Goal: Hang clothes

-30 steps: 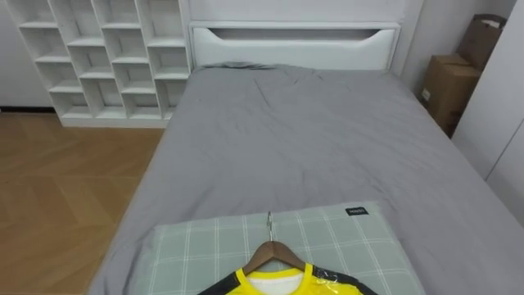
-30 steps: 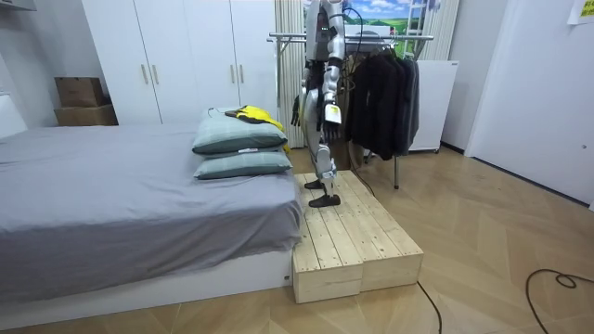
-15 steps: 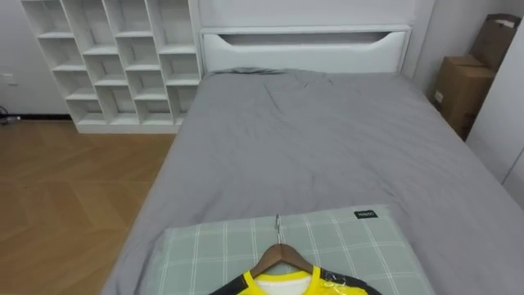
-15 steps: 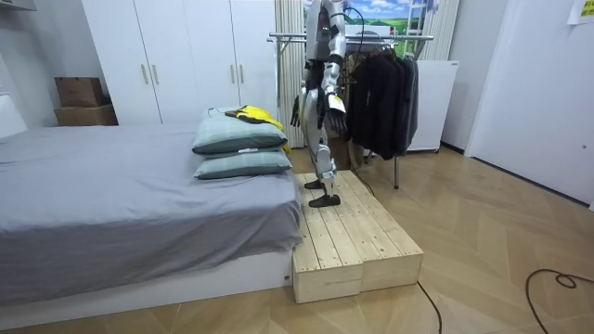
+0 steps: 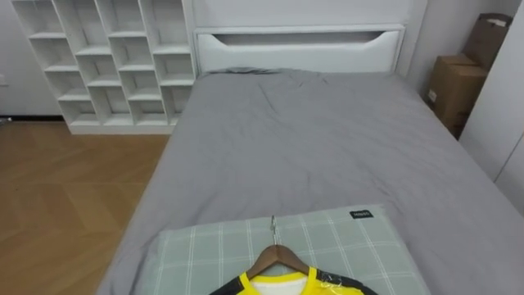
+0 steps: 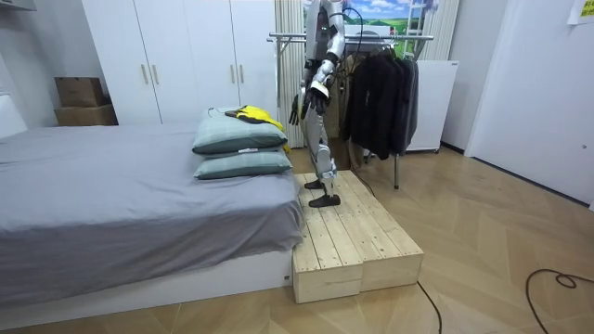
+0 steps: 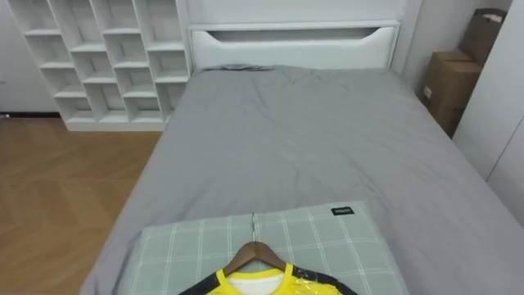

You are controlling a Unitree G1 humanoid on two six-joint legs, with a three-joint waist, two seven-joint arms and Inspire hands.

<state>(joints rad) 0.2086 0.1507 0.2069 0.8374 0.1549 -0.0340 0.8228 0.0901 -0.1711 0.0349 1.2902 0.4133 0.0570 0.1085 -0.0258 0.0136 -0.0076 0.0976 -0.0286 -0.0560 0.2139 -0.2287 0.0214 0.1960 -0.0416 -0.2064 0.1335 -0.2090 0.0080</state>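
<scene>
One yellow shirt [image 5: 282,287] lies on its hanger [image 5: 276,251] atop the plaid pillow [image 5: 205,246], at 6 o'clock
Left hand [image 6: 318,90] and right hand [image 6: 295,112] stand clear of it, both open; likely best grasped at the hanger's neck, hook pointing to 12 o'clock

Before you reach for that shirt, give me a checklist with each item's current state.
1. Yellow shirt on its wooden hanger: ok.
2. Hanger hook uncovered: ok, it lies bare on the plaid pillow.
3. Stance near the shirt: ok, the robot stands on the wooden platform beside the bed.
4. Free space on the clothes rack: cannot tell, dark clothes hang there.
5. Left robot hand and right robot hand empty: ok.
</scene>
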